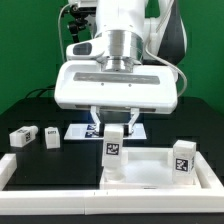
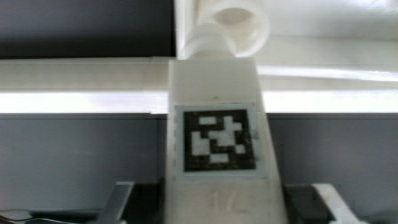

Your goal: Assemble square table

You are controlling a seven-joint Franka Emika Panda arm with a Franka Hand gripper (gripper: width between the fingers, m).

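**Exterior and wrist views.** The black surface (image 1: 60, 165) has a white border rail (image 1: 50, 196) along its near edge. You see the white arm (image 1: 120, 30) hanging over the middle of the surface. Its end effector (image 1: 115, 127) is closed on the held leg (image 1: 115, 150), which stands upright with its tag facing the camera. In the wrist view, the fingers (image 2: 121, 203) sit against two opposite sides of this leg, and its rounded tip (image 2: 233, 22) points away from the wrist. The square top (image 1: 150, 172) lies by the near edge, toward the corner on the exterior view's right, with its raised rim showing. The held leg is at the top's corner on the exterior view's left, and you cannot tell whether the two touch. A second leg (image 1: 182, 158) stands upright at the top's opposite side. The marker board (image 1: 82, 131) lies flat behind the end effector, toward the far edge. One loose leg (image 1: 22, 137) and another loose leg (image 1: 51, 137) lie just beside each other near the edge on the exterior view's left.
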